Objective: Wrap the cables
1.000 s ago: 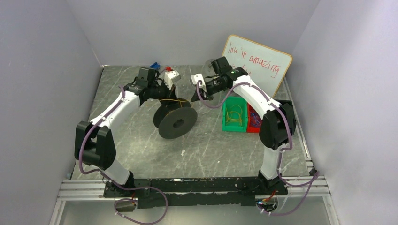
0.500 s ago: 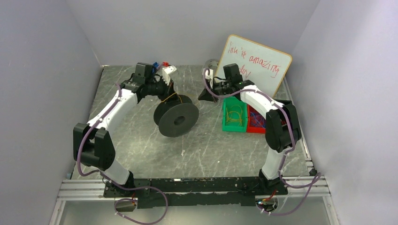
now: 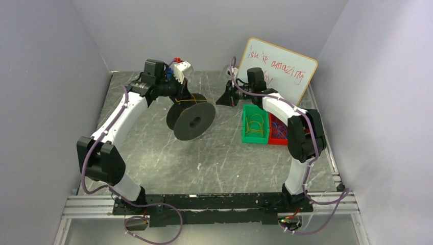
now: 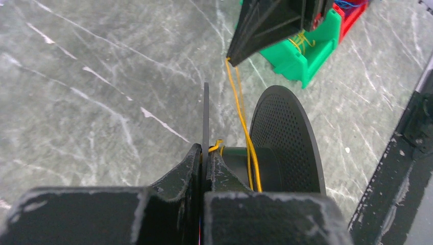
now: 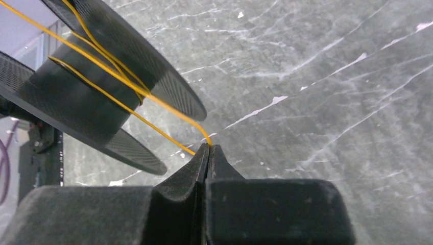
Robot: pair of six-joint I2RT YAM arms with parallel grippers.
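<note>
Your right fingers (image 5: 190,171) are pressed flat together with the cable (image 4: 243,125) pinched right at their tips. Your left fingers (image 4: 190,166) are clamped on the thin edge of one disc of the spool (image 3: 194,121). So both sides have a grip.

What's changed over the last second: the right fingers were a bit higher, close beside the spool, and now they've come down and shifted a little, ending near the far left corner of the green bin (image 3: 255,125). The left arm has pulled back toward the far wall too and taken the spool with it, so it's a bit farther back than before. To me that reads as one winding pass done or half done, with the line drawn out again for the next lap. The spool is held up off the worktop (image 3: 153,153).

The cable itself is a string-thin yellow wire. A couple of strands run fairly straight from the spool's black core across to the right fingers. Only a few turns lie on the core so far, and a short yellow tail sticks out just beside the left fingers. More yellow loops are sitting in the green bin, right next to the red bin (image 3: 278,131) with bluish wire in it, so I'd guess you're still early on.
</note>
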